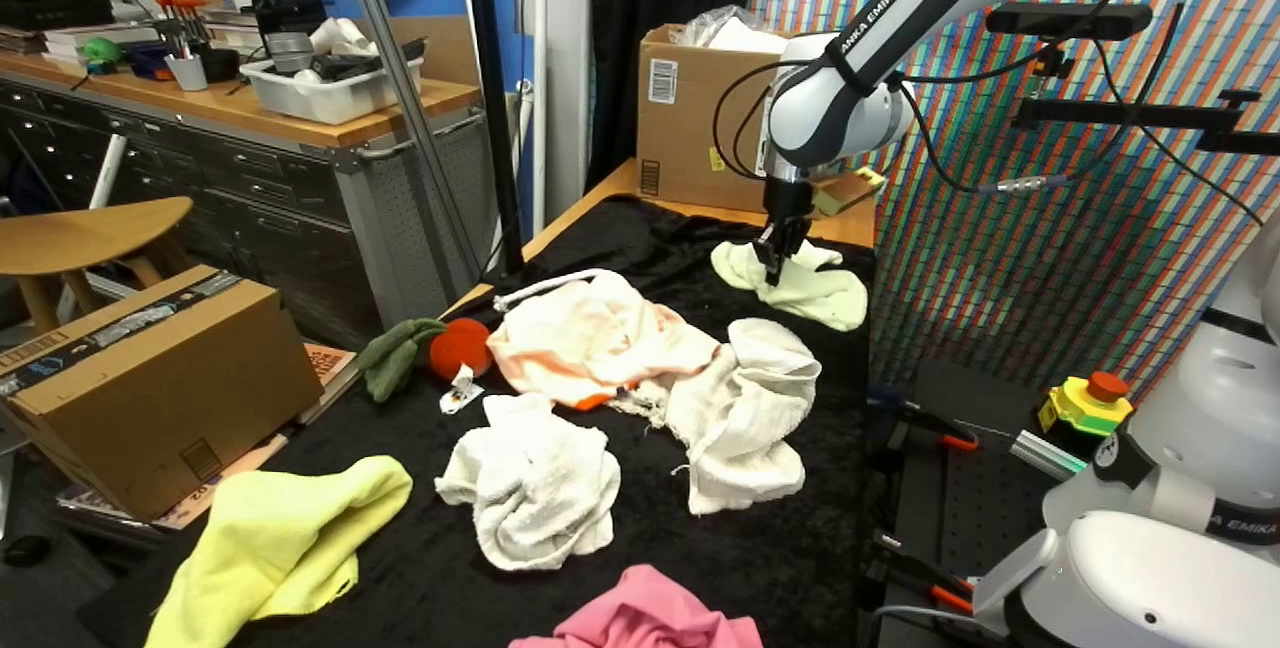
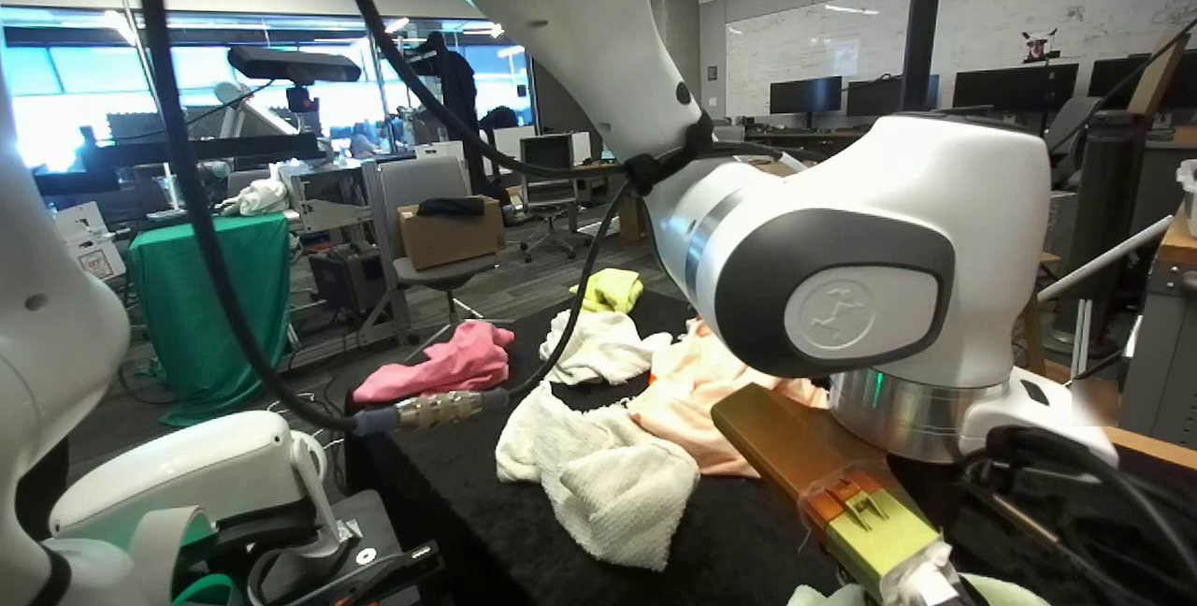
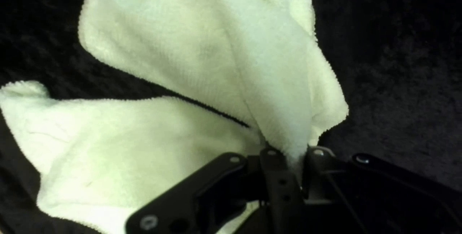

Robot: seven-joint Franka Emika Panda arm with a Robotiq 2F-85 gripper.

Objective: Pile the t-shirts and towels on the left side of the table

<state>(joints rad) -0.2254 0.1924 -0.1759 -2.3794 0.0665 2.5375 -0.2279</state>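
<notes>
In the wrist view, the gripper (image 3: pixel 294 156) has its jaws clamped on a raised fold of the pale green cloth (image 3: pixel 213 57), the rest of which spreads out below. In an exterior view, that cloth lies at the far right of the black table (image 1: pixel 800 578). Nearer and to the left lies the peach cloth (image 1: pixel 600 338), its right edge touching the cream cloth (image 1: pixel 745 418). The white cloth (image 1: pixel 545 493) is bunched on the near side of the peach one; whether those two touch, I cannot tell. The yellow cloth (image 1: pixel 285 538) lies rumpled at the near left, and the pink cloth (image 1: pixel 650 618) sits crumpled at the near middle, partly out of view. Just left of the peach cloth is a round red item (image 1: pixel 462 348), with a dark green soft item (image 1: pixel 395 358) beside it. A cardboard box (image 1: pixel 170 398) stands to the left, and an open carton (image 1: pixel 690 128) stands at the far end.
</notes>
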